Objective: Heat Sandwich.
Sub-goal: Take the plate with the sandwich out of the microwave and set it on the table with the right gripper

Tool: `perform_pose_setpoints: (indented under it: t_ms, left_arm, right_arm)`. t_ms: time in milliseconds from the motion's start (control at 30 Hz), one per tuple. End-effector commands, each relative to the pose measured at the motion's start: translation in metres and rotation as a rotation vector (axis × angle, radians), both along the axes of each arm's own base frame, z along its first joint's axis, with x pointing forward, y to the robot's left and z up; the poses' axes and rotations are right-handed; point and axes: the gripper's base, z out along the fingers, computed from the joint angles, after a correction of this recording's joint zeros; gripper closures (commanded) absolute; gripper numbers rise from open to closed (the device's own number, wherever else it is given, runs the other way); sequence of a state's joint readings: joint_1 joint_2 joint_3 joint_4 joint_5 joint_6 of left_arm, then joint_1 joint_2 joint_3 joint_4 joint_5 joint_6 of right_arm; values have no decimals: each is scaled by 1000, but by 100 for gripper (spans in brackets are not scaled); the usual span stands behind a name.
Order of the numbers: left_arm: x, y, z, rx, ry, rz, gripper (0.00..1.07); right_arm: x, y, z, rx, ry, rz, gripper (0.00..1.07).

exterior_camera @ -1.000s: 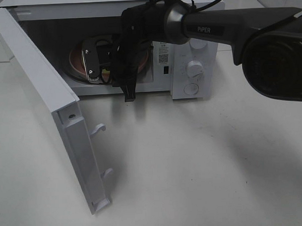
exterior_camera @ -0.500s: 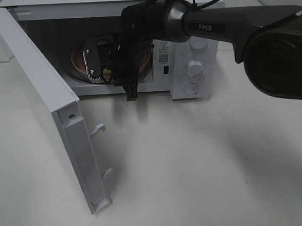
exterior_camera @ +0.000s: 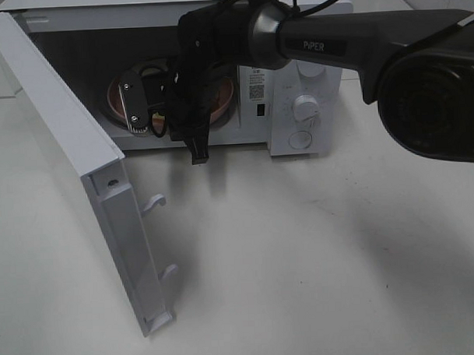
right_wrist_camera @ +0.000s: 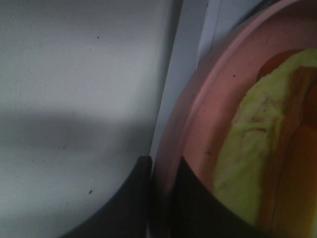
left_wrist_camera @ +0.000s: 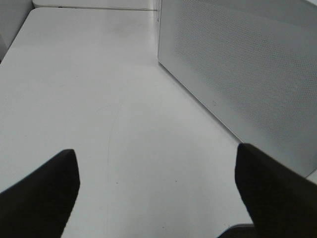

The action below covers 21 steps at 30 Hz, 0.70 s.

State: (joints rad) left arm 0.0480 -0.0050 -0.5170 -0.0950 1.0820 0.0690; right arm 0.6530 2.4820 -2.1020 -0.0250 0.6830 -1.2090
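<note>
In the exterior high view, the microwave (exterior_camera: 304, 82) was seen at twelve o'clock on the worktop (exterior_camera: 302, 261), with its door (exterior_camera: 72, 144) swung out toward eight o'clock. The right arm was reached in from three o'clock, and the right pincer (exterior_camera: 145, 118) was placed inside the cavity at the rim of the pink plate (exterior_camera: 222, 96). The sandwich could hardly be made out here, being masked by the arm. The loading step was judged nearly done: the plate was inside, but the grip was not yet let go. The door was left to be closed and the dials (exterior_camera: 305, 109) to be set. In the left wrist view, the left pincer (left_wrist_camera: 154, 163) was shown spread wide and holding nothing, above bare worktop (left_wrist_camera: 99, 74), with a perforated white wall of the microwave (left_wrist_camera: 237, 64) close beside it. In the right wrist view, the right pincer (right_wrist_camera: 161, 171) was seen pressed together on the plate's rim (right_wrist_camera: 208, 114), one jaw on each side of it. The sandwich (right_wrist_camera: 247, 144), with its pale yellow-green filling showing, was seen lying on that plate, near the pinched edge. Whether the plate was fully set down on the cavity floor could not be told.
</note>
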Motion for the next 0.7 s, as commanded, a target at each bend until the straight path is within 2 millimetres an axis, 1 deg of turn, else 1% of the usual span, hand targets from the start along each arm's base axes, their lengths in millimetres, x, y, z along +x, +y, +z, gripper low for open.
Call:
perform_pose_setpoints:
  t_ms: [33, 67, 100, 200, 233, 300, 367, 433, 500, 600, 667, 700]
  left_arm:
    - [-1, 0, 1, -6, -19, -3, 26]
    - [-1, 0, 1, -6, -19, -3, 26]
    - [-1, 0, 1, -6, -19, -3, 26]
    - [-1, 0, 1, -6, -19, -3, 26]
    - [-1, 0, 1, -6, -19, -3, 26]
    - [-1, 0, 1, -6, -19, -3, 26]
    - [-1, 0, 1, -6, -19, -3, 26]
    - [-1, 0, 1, -6, -19, -3, 26]
    - [-1, 0, 1, -6, -19, -3, 26]
    - [-1, 0, 1, -6, -19, -3, 26]
    - [-1, 0, 1, -6, -19, -3, 26]
    - [-1, 0, 1, -6, -19, -3, 26]
  right_arm:
    - [-10, 2, -2, -16, 62, -14, 107]
    - [-10, 2, -2, -16, 62, -14, 107]
    - [-15, 7, 1, -11, 66, -15, 107]
    - [-15, 7, 7, 1, 62, -35, 107]
    - [-18, 11, 13, 7, 52, -31, 107]
    - [-18, 10, 19, 4, 38, -32, 107]
    - [-19, 10, 21, 6, 37, -32, 107]
    - [-23, 12, 29, 4, 22, -21, 107]
    - [-23, 11, 30, -2, 14, -18, 107]
    - [-25, 9, 37, 2, -1, -16, 107]
    - [-26, 10, 41, 7, -6, -15, 107]
    - [-29, 13, 43, 10, -11, -9, 107]
